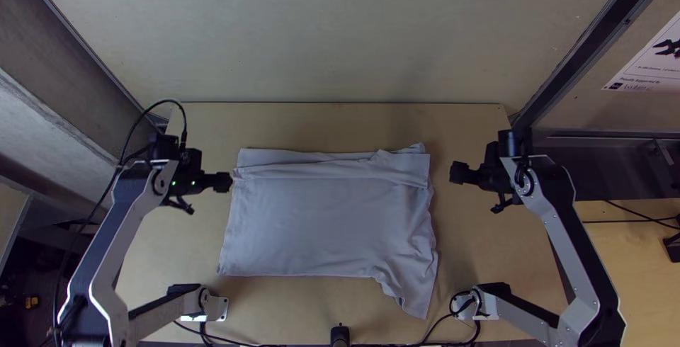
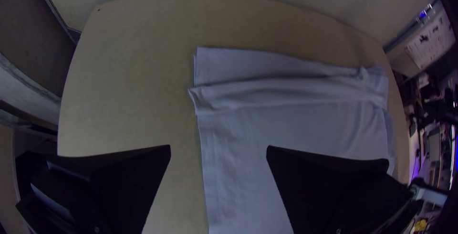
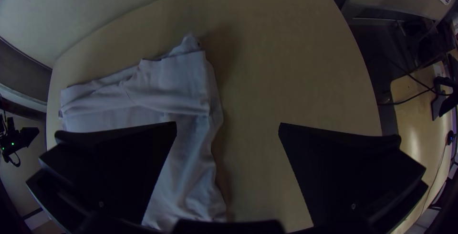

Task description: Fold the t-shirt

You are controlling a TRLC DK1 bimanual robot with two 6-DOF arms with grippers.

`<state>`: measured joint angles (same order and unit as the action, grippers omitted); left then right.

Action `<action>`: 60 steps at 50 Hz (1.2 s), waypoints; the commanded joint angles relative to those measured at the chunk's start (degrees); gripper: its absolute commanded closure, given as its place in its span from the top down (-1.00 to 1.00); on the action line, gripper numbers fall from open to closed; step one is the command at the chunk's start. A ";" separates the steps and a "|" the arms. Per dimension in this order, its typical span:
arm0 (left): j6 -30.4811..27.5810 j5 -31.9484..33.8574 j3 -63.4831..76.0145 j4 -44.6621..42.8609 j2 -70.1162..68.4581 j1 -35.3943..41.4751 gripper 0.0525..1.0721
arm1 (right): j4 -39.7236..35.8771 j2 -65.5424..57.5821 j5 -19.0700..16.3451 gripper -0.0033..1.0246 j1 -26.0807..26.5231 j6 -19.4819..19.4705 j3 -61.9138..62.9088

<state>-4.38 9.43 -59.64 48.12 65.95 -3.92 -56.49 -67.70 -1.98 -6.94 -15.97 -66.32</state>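
The pale lavender-grey t-shirt [image 1: 319,219] lies on the table in a wide, roughly rectangular shape, with a folded-over band along its far edge. Its near right corner hangs lower in a wrinkled point. Off its upper left side, my left gripper [image 1: 206,195] is open; in the left wrist view, my left gripper [image 2: 218,146] has the shirt's straight side edge [image 2: 212,167] between its fingers, ungripped. My right gripper [image 1: 479,191] is open, right of the shirt. In the right wrist view, my right gripper [image 3: 228,124] stands apart from the shirt [image 3: 176,81], holding nothing.
Bare wooden tabletop [image 1: 340,124] runs beyond the shirt and along both sides. A grey wall [image 1: 340,35] rises at the table's far edge. Black cables [image 1: 241,344] and a small dark post [image 1: 340,335] are at the near edge.
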 commanded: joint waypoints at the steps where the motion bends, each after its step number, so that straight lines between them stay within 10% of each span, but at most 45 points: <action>1: -3.70 -1.43 5.23 5.50 -4.25 0.23 0.90 | -3.28 2.93 0.13 0.93 0.00 -1.26 -0.56; 30: -10.03 -11.63 16.48 25.45 -6.72 9.72 0.90 | -6.44 5.48 -0.92 0.93 -2.11 -1.70 2.08; 60: -12.32 -17.17 22.28 22.19 4.97 17.19 0.89 | -6.44 4.95 -1.98 0.92 -3.43 -1.88 9.37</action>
<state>-14.92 -7.09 -39.24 70.46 68.90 12.21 -62.26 -62.57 -3.55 -10.02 -16.53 -58.78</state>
